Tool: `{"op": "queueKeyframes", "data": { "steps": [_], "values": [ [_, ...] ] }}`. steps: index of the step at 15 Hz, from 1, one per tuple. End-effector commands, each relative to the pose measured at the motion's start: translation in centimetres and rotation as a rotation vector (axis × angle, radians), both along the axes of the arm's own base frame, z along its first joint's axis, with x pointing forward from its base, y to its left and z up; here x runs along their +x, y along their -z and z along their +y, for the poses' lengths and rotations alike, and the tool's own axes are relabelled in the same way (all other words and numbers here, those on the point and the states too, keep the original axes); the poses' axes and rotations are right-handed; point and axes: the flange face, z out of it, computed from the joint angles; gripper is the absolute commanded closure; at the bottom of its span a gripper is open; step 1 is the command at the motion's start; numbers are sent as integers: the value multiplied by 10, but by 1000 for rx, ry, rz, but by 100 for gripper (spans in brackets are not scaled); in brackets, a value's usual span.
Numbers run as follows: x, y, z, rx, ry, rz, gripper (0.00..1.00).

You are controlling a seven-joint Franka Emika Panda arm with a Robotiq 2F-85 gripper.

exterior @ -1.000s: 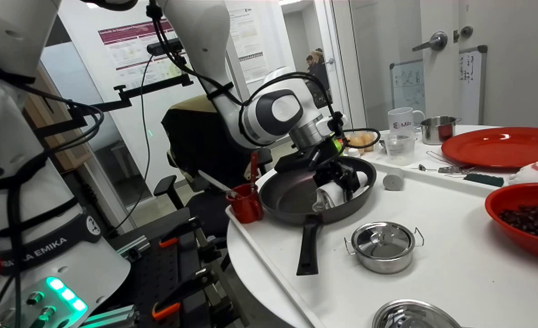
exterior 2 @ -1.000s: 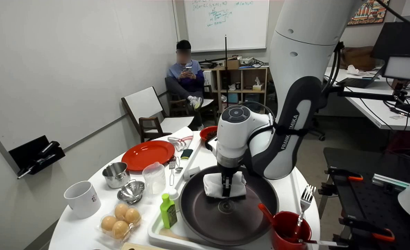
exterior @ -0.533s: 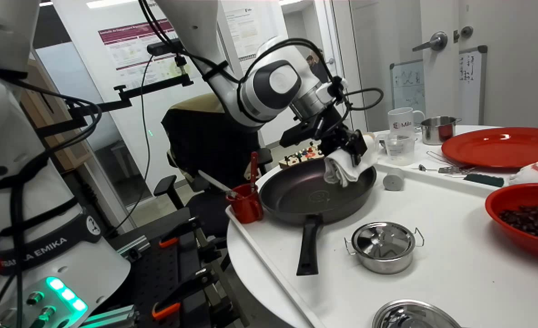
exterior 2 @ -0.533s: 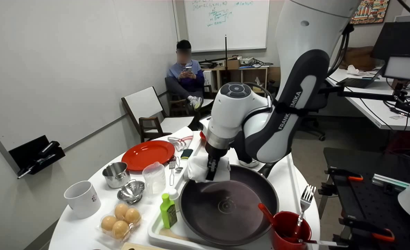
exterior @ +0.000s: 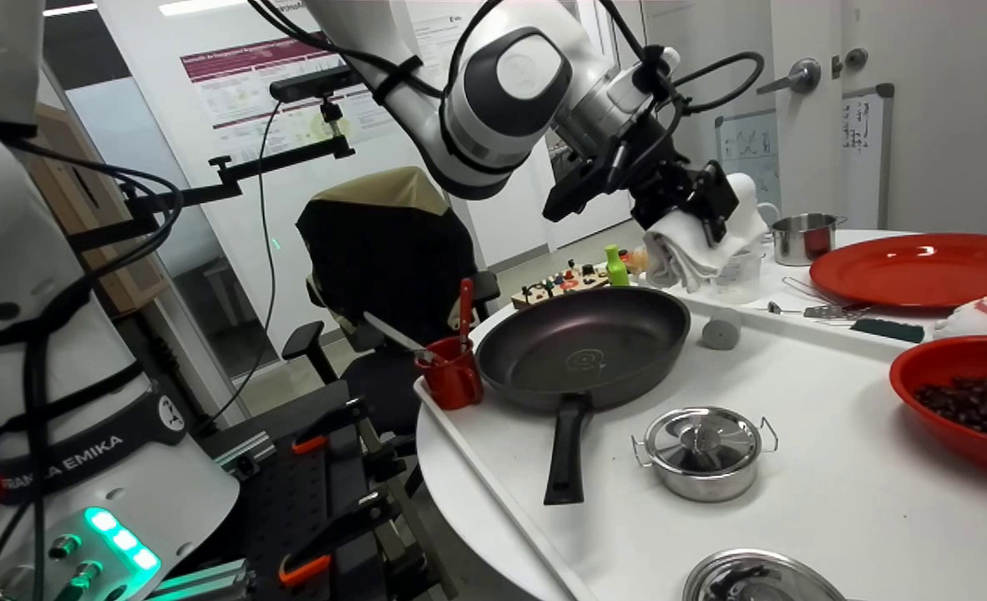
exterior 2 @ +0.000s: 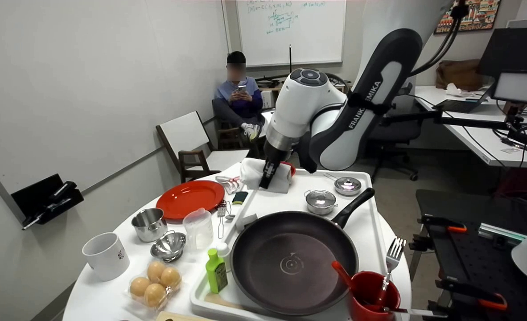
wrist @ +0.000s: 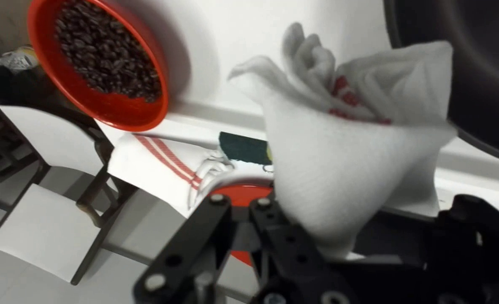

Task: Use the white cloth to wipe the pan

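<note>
Black gripper (exterior 2: 266, 180) pinching folded white fabric cloth (exterior 2: 282, 181), apart from round black frying pan (exterior 2: 290, 285); loose folds could snag edge of white tray (exterior 2: 367, 228), slip out.

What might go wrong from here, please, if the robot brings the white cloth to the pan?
The white cloth sits in loose folds in the gripper, so pressing it down might make it bunch up or slip. The red mug, with utensils sticking out, stands right beside the pan; a wide stroke could knock it over. The green bottle, also near the pan, might tip.
</note>
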Motion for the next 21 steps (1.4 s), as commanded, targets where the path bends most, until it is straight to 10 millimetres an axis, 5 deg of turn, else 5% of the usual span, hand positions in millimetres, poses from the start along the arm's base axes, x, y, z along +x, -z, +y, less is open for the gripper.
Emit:
{"op": "queueKeyframes", "data": {
  "steps": [1, 6, 13, 20, 21],
  "values": [
    [-6, -4, -29, 9, 96, -23, 93],
    [-11, 17, -52, 13, 181, 1, 94],
    [1, 68, -48, 7, 263, 38, 94],
    [23, 77, -51, 1, 324, 23, 94],
    [24, 78, -51, 6, 333, 31, 69]
  ]
}}
